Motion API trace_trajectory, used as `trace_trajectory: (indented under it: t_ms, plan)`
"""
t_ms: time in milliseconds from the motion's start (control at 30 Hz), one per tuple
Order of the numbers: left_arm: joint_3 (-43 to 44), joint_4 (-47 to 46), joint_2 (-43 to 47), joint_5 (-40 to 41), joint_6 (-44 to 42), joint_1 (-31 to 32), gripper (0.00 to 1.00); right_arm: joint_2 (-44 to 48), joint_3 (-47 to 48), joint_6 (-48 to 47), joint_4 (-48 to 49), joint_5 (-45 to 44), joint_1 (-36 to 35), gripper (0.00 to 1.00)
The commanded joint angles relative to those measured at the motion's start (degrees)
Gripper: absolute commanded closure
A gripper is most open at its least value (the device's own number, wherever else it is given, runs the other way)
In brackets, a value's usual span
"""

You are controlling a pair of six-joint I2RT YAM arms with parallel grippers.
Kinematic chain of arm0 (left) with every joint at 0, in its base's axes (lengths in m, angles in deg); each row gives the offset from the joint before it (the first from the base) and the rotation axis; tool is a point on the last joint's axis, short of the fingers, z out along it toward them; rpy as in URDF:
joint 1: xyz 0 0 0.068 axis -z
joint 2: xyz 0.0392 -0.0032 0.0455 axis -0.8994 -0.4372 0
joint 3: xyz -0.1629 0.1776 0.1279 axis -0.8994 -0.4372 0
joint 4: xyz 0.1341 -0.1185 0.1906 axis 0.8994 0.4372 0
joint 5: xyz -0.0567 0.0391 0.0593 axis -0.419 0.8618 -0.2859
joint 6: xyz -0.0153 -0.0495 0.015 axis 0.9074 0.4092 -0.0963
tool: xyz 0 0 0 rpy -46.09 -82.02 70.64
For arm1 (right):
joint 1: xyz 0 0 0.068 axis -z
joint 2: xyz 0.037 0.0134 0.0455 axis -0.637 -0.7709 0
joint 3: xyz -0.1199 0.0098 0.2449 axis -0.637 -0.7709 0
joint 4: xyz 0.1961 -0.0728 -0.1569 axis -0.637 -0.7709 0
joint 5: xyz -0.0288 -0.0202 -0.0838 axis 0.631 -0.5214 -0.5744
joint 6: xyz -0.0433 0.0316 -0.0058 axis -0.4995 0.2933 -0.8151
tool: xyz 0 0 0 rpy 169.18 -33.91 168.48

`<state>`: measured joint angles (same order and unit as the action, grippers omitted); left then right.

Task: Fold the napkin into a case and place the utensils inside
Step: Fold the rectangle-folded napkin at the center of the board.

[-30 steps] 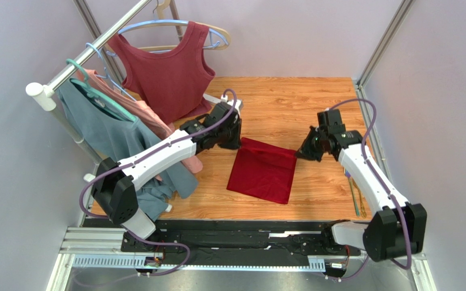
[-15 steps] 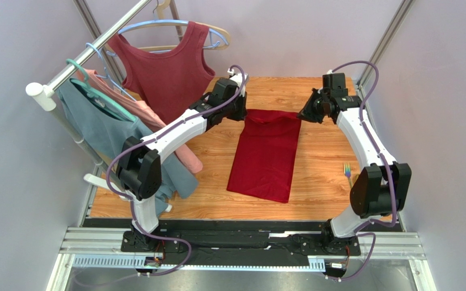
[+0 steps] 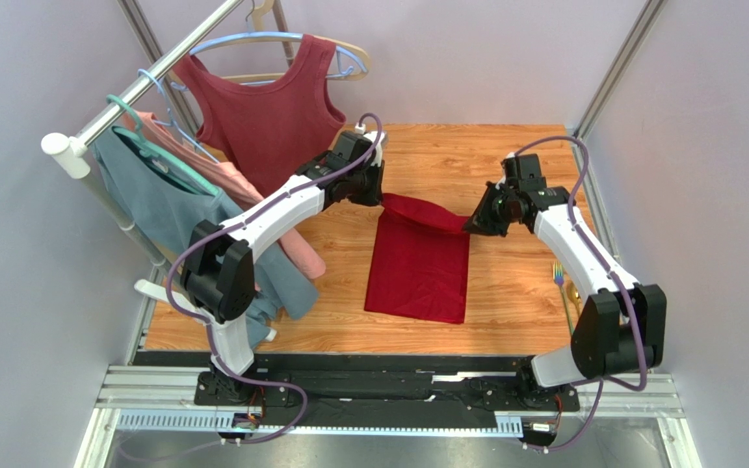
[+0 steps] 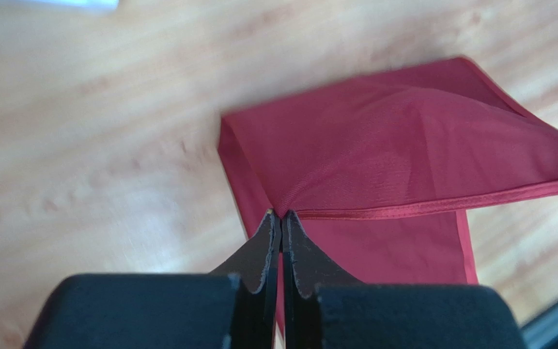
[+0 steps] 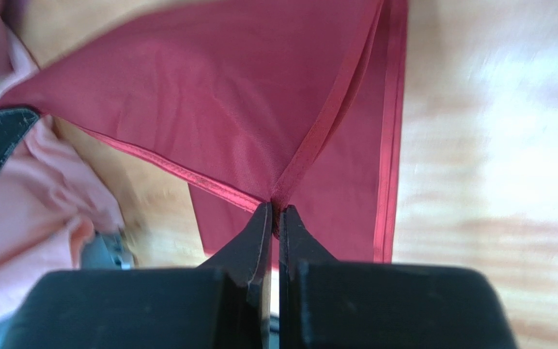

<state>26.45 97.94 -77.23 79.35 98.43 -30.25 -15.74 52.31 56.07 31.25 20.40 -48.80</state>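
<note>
Napkin (image 3: pixel 417 278) lies in the middle of the table (image 3: pixel 505 166), its near part flat on the wood and its far edge raised off it. Left gripper (image 4: pixel 282 217) is clenched on the far-left corner at the hem. Right gripper (image 5: pixel 274 209) is clenched on the far-right corner likewise, each with only a tip's bite of cloth. The held edge spans the two tips fairly taut, yet in the top view it runs askew, the right corner nearer the arm bases than the left. Risk one: the cloth is thin and shiny, so a pull apart by either arm would likely slip a corner out and drop the fold. Risk two: laid down askew, the edges would not meet square and the case would come out crooked. Risk three: the left arm passes just beside the pink top (image 3: pixel 300 253) on the rack (image 3: pixel 105 122), and a sweep could snag it. Utensils (image 3: pixel 562 285) lie by the right table edge, near the right arm, and could be knocked off
</note>
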Motion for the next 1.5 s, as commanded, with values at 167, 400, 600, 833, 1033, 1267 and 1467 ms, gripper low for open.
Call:
trace_trajectory:
  t_ms: [167,400,600,833,1033,1267,1467]
  plan:
    - [-19.26,2.82,14.62,-12.85,10.69,0.1,1.0,10.83,-14.76,3.39,0.89,0.79,-4.39,1.0]
    - [-32.8,-1.84,18.06,-14.98,14.92,5.98,1.0,13.3,-24.27,4.27,2.91,1.23,-4.65,1.0]
    - [-38.0,-3.26,20.78,-12.78,16.68,7.4,1.0,13.65,-28.49,3.4,3.53,0.35,-4.91,1.0]
    - [-40.11,-4.22,19.65,-16.11,17.03,7.75,1.0,11.46,-32.01,3.48,6.69,0.44,-4.92,1.0]
    - [-40.29,-5.19,18.41,-17.26,17.82,9.33,1.0,11.8,-33.42,4.01,5.64,0.53,-5.0,1.0]
    - [-40.46,-5.28,19.11,-16.91,18.53,9.42,1.0,15.84,-34.48,5.41,2.57,1.94,-5.35,1.0]
    - [-41.25,-5.28,18.5,-16.21,18.53,9.42,1.0,18.56,-35.62,6.56,0.81,2.64,-5.88,1.0]
